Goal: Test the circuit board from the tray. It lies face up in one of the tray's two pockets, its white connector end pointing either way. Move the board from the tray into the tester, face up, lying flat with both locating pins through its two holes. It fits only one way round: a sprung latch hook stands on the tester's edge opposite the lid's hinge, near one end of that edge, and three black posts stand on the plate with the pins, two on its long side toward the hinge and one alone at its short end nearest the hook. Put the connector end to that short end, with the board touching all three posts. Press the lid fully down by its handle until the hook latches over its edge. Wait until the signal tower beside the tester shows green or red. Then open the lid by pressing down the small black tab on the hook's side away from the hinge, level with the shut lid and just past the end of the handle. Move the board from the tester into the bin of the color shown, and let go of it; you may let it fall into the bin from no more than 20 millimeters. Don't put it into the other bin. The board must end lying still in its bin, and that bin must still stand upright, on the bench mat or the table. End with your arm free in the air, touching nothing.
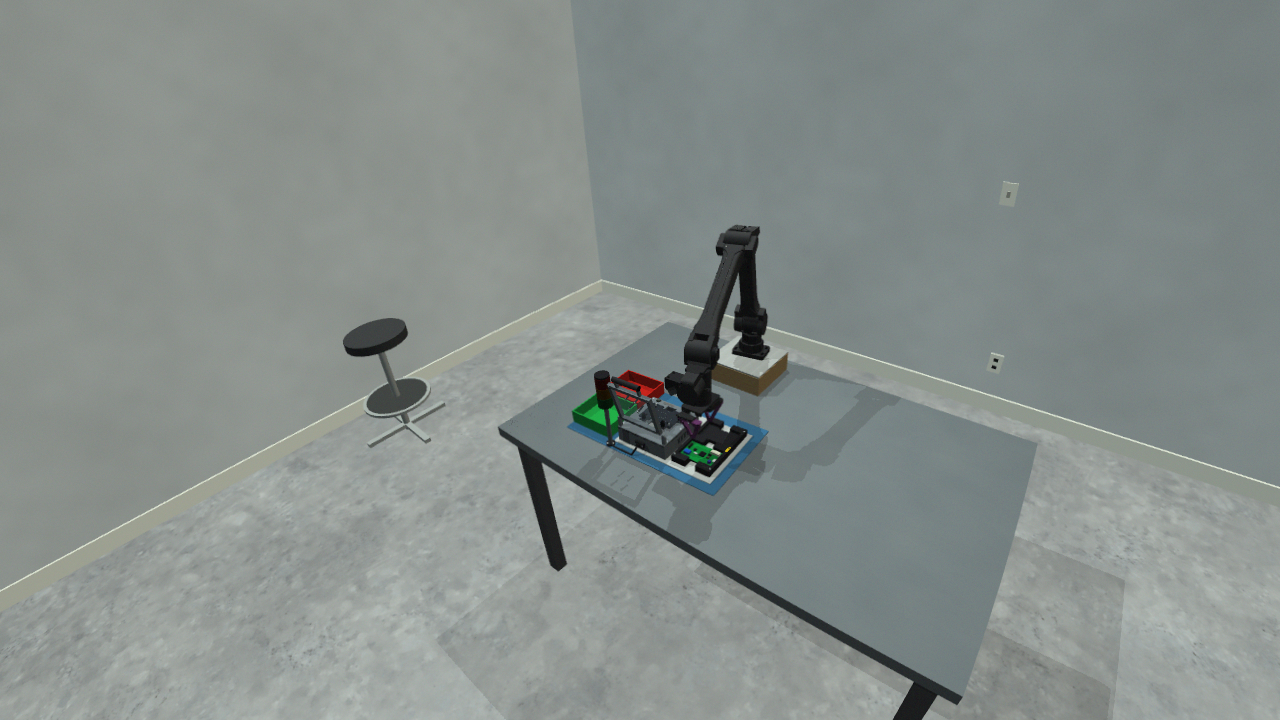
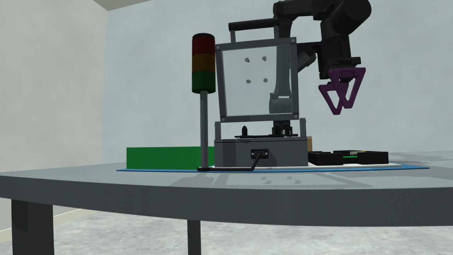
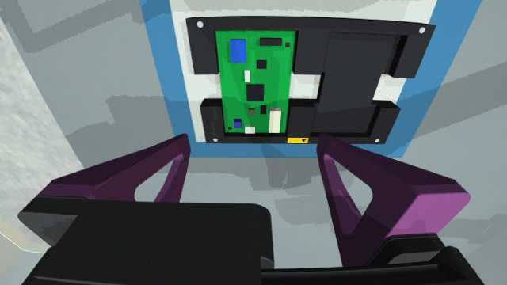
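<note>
The green circuit board (image 3: 255,79) (image 1: 700,454) lies face up in the left pocket of the black tray (image 3: 245,24) (image 2: 326,157) (image 1: 729,436) as the wrist view shows it. Its white connector end is toward the tray's near edge, by a yellow marker (image 3: 297,140). The other pocket (image 3: 348,79) is empty. My gripper (image 3: 253,141) (image 2: 341,109) is open and empty. It hangs well above the tray, just off its near edge. The tester (image 2: 259,152) (image 1: 648,431) stands beside the tray with its clear lid (image 2: 259,79) raised upright. The signal tower (image 2: 203,63) (image 1: 602,385) shows no light.
A green bin (image 2: 161,157) (image 1: 590,413) and a red bin (image 1: 641,383) stand past the tester on the blue mat (image 2: 411,167) (image 3: 158,59). The lid's handle (image 2: 253,23) stands level with my wrist. A cable (image 2: 234,169) runs from tower to tester. A stool (image 1: 384,358) stands on the floor.
</note>
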